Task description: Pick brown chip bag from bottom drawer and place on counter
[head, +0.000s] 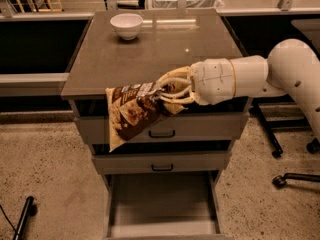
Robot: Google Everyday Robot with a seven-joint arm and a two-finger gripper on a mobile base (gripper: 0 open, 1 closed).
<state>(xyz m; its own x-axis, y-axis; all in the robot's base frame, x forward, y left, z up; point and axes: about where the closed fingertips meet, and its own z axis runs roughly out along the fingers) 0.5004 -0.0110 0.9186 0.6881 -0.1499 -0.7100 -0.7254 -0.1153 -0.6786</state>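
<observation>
while the gripper (169, 92) pinches the bag (134, 115) only by its upper right corner, the rest of the bag hangs free at the centre of the frame, tilted down to the left across the front of the top drawer (200, 128). that makes the grip look like the weakest point: crinkly film held by so small a pinch could slide out of the closed fingers, and the bag would then fall toward the open bottom drawer (162, 219) at the lower centre, or onto the floor beside it. a second risk, as i judge it, is the counter (165, 59). the bag's top edge sits about level with the counter's front lip, touching it or just in front of it (i cannot tell which), and most of the bag lies below that lip. a push toward the upper part of the frame without more lift could snag the bag on the edge, fold it, or drag it from the grip. the bowl (126, 25) stands at the upper left of the counter, well apart from the bag, and seems little threat. the bag is dark brown with tan edges and pale print near its top, creased and slack rather than stiff; it looks light and likely to swing.
</observation>
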